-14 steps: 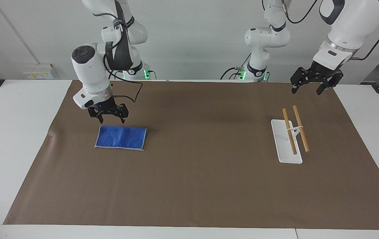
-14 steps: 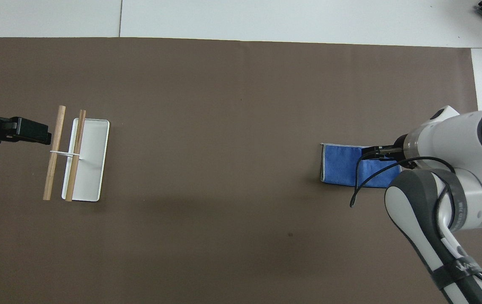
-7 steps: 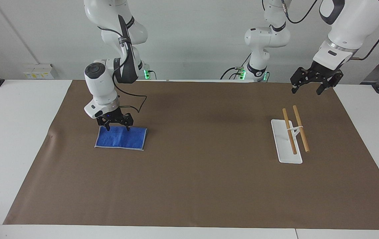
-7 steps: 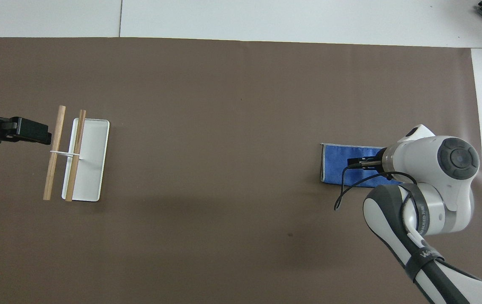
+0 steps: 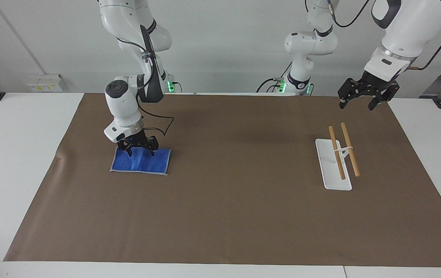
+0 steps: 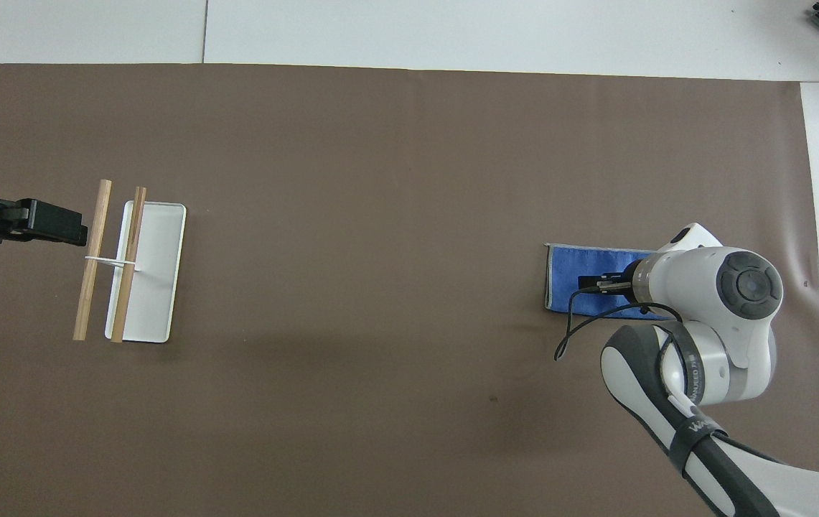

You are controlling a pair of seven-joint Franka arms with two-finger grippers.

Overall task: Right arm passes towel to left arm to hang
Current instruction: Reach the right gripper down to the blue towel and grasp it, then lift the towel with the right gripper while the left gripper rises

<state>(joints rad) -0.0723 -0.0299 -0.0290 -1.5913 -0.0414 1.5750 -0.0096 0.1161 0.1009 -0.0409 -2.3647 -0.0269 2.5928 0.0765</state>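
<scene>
The towel lies flat on the brown mat, toward the right arm's end of the counter; looking down from above it sits at about three o'clock on the mat. It is blue with a pale grey edge, and its long side runs along the counter's length.

The right arm bends down over it. Its end effector is low over the middle of the towel, fingers spread and pointing down at the cloth. From the facing camera the fingertips look to be right at the fabric, but I cannot tell whether they press into it. Nothing is pinched; the towel is unlifted. A small blue light shows on the end effector, and a black cable loops off the wrist above the mat.

The left arm waits at the other end, its end effector up in the air over the mat near the rack, fingers spread and holding nothing.

The rack stands on the mat at about nine o'clock from above: a white tray-like base carrying two wooden rods side by side, joined by a thin white bracket. It is well apart from the towel.
</scene>
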